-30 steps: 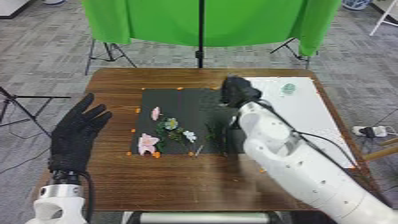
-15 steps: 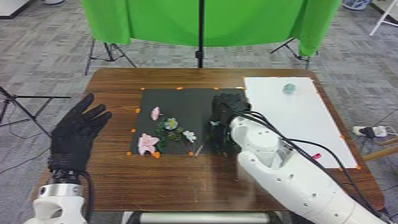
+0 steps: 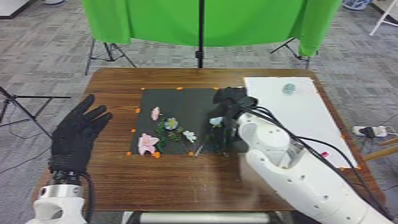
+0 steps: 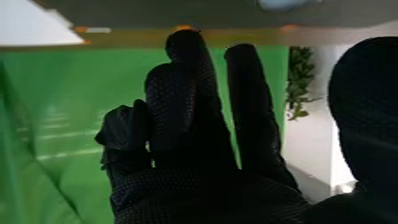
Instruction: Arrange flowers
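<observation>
My right hand (image 3: 233, 104) is over the right part of the black sheet (image 3: 191, 95) in the head view. Beside its lower left lies a pale blue flower (image 3: 216, 121) with dark green stems. The left part of the sheet holds a small pink flower (image 3: 155, 113), a larger pink one (image 3: 147, 143), a pale yellowish one (image 3: 171, 123) and a white one (image 3: 189, 135). In the right wrist view my right hand (image 4: 200, 145) has its fingers mostly straight and its thumb apart, holding nothing. Left of the sheet, my left hand (image 3: 78, 127) is open.
A white sheet (image 3: 284, 115) adjoins the black one on the right, carrying a pale blue-green item (image 3: 289, 89). Orange markers edge both sheets. A green cloth (image 3: 151, 25) hangs behind the wooden table (image 3: 115, 80).
My right hand came toward the front from the black sheet's back right, then drew back slightly. The pale blue flower and the pink item on my right arm's cable are now visible. The left hand stayed still.
</observation>
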`<state>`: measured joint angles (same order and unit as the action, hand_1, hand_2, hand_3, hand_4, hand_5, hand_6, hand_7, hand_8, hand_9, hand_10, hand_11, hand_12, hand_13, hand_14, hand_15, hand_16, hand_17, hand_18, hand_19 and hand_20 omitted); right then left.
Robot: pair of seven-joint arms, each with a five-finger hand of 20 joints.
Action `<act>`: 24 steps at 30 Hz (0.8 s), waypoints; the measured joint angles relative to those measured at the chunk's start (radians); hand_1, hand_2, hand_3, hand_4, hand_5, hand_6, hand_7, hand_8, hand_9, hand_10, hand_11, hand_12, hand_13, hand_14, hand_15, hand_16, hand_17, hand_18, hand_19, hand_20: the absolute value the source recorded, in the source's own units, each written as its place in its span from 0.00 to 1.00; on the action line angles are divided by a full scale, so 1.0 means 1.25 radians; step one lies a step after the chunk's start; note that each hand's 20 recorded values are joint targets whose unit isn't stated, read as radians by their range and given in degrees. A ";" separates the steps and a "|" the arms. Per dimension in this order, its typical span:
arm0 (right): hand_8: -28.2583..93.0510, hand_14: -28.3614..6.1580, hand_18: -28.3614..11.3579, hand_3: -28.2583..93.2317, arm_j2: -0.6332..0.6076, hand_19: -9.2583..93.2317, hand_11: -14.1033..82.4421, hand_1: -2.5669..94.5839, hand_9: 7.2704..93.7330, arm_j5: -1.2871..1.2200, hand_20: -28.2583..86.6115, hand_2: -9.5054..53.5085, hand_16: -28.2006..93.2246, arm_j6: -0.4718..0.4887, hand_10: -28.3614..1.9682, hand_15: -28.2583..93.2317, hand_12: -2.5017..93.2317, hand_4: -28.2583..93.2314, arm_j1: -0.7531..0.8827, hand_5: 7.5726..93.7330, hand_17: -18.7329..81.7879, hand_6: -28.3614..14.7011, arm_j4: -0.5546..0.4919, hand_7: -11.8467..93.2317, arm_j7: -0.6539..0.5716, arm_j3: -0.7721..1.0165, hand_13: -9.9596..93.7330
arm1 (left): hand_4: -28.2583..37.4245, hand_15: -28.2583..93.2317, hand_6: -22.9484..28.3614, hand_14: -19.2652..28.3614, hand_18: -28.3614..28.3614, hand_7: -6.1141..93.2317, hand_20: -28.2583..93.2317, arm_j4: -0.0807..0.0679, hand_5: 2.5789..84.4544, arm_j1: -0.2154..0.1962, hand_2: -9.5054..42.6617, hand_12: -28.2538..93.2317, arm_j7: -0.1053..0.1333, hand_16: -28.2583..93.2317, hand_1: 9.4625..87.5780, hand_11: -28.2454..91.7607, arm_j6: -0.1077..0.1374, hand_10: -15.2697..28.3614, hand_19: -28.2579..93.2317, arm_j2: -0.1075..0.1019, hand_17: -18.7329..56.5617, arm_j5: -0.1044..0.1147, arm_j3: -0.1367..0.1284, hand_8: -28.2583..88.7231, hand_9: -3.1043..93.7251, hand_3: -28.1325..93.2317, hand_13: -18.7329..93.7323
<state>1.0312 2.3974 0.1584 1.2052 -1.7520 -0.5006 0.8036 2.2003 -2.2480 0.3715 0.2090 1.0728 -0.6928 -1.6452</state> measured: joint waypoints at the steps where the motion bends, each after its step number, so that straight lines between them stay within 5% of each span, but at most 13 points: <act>1: 0.14 0.30 0.19 0.85 -0.008 1.00 0.43 0.30 0.53 -0.004 0.77 0.00 0.30 -0.016 0.25 0.92 0.17 0.00 -0.004 0.51 0.40 0.61 0.002 0.22 -0.004 0.000 0.52 | 0.12 0.63 0.62 0.92 0.85 0.18 0.39 0.000 0.40 0.000 0.37 0.33 0.000 0.18 0.22 0.46 0.000 0.80 0.58 0.000 0.10 0.000 0.001 0.17 0.37 0.84 0.37; 8: 0.14 0.28 0.18 0.87 -0.080 0.98 0.29 0.29 0.44 -0.140 0.71 0.00 0.27 -0.101 0.22 0.84 0.17 0.00 -0.134 0.41 0.38 0.62 0.123 0.21 -0.129 -0.075 0.49 | 0.12 0.64 0.62 0.92 0.85 0.18 0.39 -0.001 0.40 0.007 0.37 0.33 -0.006 0.18 0.22 0.46 -0.005 0.80 0.58 0.000 0.10 -0.003 0.004 0.17 0.37 0.84 0.37; 16: 0.14 0.28 0.18 0.88 -0.103 0.98 0.26 0.30 0.37 -0.213 0.69 0.00 0.27 -0.007 0.16 0.84 0.17 0.00 -0.248 0.36 0.38 0.64 0.311 0.22 -0.193 -0.032 0.48 | 0.12 0.64 0.62 0.92 0.85 0.18 0.39 -0.003 0.40 0.020 0.37 0.33 -0.009 0.18 0.22 0.46 -0.007 0.80 0.58 0.000 0.10 -0.004 0.007 0.17 0.37 0.84 0.37; 24: 0.13 0.29 0.18 0.89 -0.095 0.99 0.26 0.31 0.37 -0.199 0.69 0.00 0.27 0.029 0.18 0.84 0.17 0.00 -0.261 0.34 0.38 0.69 0.365 0.23 -0.257 -0.002 0.48 | 0.12 0.64 0.62 0.92 0.85 0.18 0.39 -0.003 0.40 0.021 0.37 0.33 -0.006 0.18 0.22 0.46 -0.006 0.80 0.58 0.000 0.10 -0.003 0.006 0.17 0.37 0.84 0.37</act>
<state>0.9124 2.1481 0.1945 0.8795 -1.2962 -0.8216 0.8012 2.1971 -2.2222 0.3636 0.2010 1.0726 -0.6970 -1.6373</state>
